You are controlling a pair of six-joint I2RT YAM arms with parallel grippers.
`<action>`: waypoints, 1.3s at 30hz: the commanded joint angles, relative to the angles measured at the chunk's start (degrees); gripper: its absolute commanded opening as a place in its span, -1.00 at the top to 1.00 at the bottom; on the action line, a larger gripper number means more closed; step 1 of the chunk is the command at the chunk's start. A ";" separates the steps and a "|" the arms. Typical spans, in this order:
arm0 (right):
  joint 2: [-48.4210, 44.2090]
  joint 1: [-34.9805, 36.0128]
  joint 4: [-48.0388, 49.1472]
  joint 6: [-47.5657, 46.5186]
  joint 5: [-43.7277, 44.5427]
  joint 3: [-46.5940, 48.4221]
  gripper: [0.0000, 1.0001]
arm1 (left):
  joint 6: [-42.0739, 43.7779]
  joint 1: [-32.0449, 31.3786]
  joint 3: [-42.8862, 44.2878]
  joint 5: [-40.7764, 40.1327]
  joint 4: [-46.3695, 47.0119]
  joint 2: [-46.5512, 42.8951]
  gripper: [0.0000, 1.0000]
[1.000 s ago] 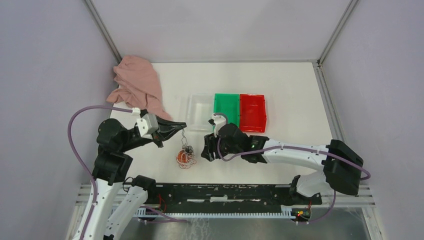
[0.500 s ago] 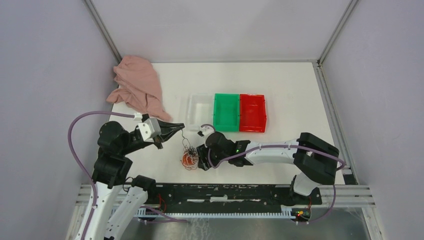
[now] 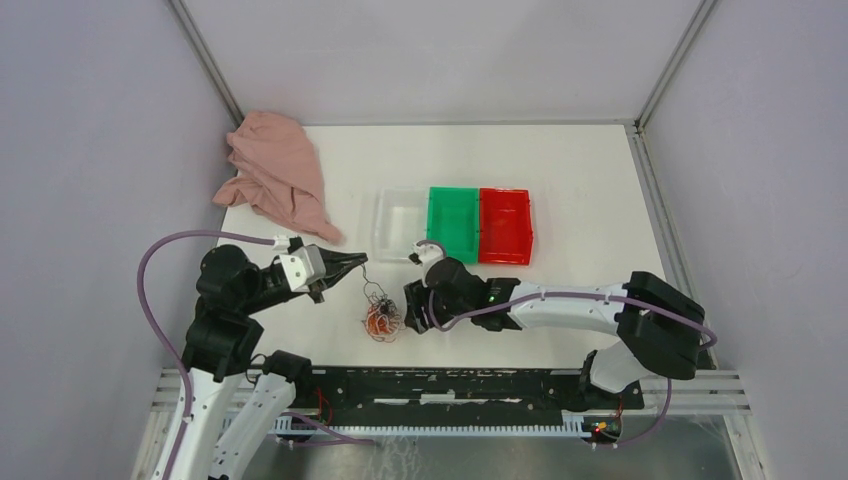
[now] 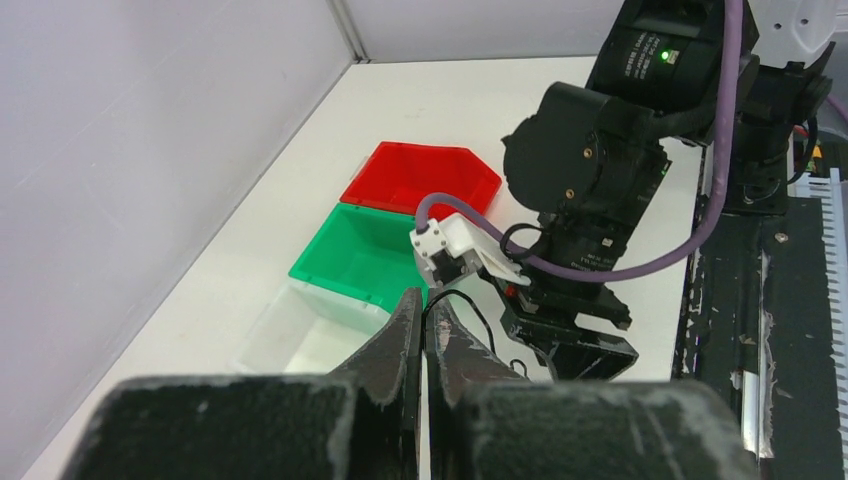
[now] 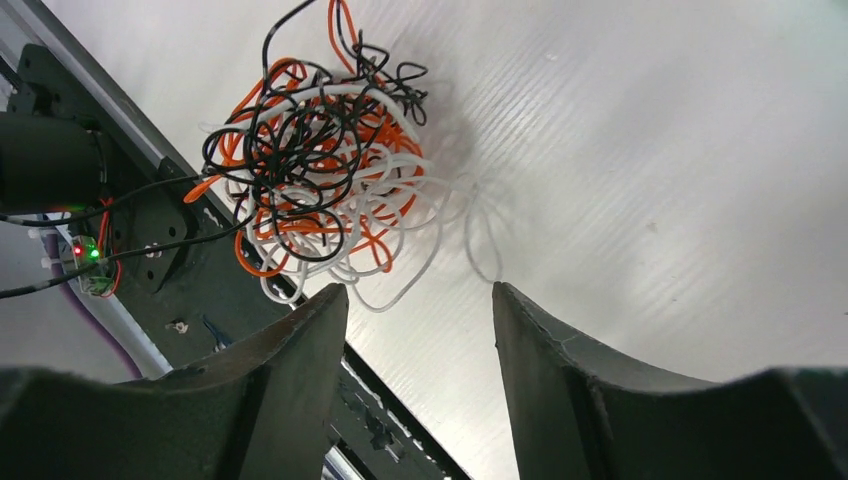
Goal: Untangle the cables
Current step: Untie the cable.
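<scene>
The cables (image 3: 378, 318) (image 5: 320, 170) are hanging as one curly wad of orange, black and whitish wire over the white table (image 3: 580, 180), just ahead of the right pincer (image 3: 407, 312) (image 5: 415, 295) and below the tip of the left pincer (image 3: 358, 262) (image 4: 422, 310). The left pincer is pinching shut, fingers pressed together, and a thin black strand is running from its tip down into the wad. The rest of the wad is hanging above the table. The right pincer is standing with its jaws apart, gripping nothing. In the right wrist view the wad is hanging beyond the fingertips, not between them, and a few whitish loops are trailing toward the gap. A black rail (image 3: 450, 385) along the table's near edge is showing just past the wad in that view.

Behind the right pincer, toward the far side, three bins are sitting in a touching row: a clear bin (image 3: 398, 212) (image 4: 290, 335), a green bin (image 3: 453, 222) (image 4: 365, 262) and a red bin (image 3: 505, 225) (image 4: 420, 180). A crumpled pink cloth (image 3: 275, 175) is lying well beyond the left pincer, at the far left corner of the table.
</scene>
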 commanded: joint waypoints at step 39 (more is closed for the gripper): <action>2.78 -5.05 7.77 -21.29 -7.70 0.33 1.00 | 9.66 0.06 4.26 -5.10 -3.28 -0.31 0.94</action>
